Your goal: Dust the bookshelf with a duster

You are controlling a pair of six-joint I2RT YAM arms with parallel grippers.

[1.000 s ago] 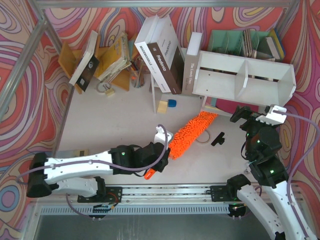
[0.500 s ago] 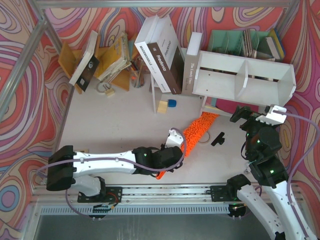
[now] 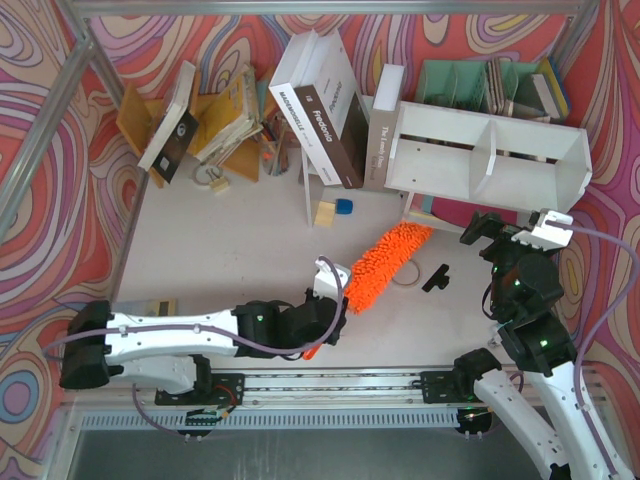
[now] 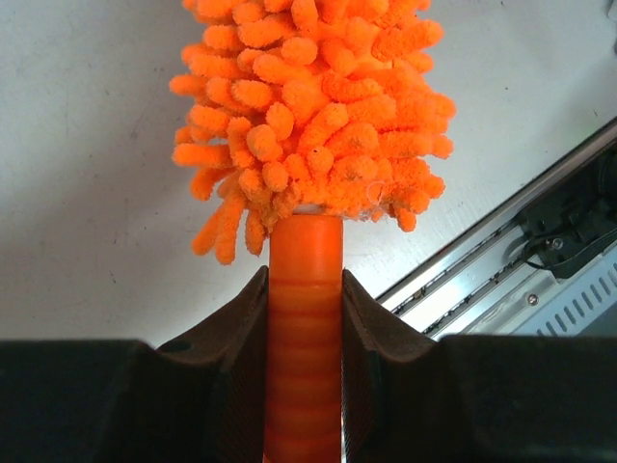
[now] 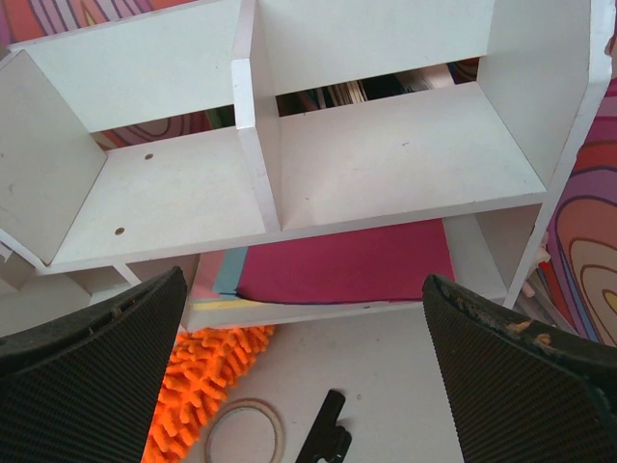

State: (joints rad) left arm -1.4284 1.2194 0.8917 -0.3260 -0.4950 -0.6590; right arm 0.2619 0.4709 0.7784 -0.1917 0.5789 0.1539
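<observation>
At the near edge of the tabletop [image 3: 230,240], the left gripper [image 4: 306,289] has its jaws clenched on the handle of the duster [image 3: 385,258] just under the head, probably for control. The head is aimed at the bookshelf [image 3: 490,128], far right. The right gripper [image 5: 301,289] has its jaws released and empty.

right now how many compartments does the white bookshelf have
2. In the bookshelf, one compartment lies left of the middle divider and one right of it, seen from the right wrist. The space under it is partly hidden.

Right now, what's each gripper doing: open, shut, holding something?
Left gripper: closed on the duster handle.
Right gripper: open, empty, facing the bookshelf.
</observation>
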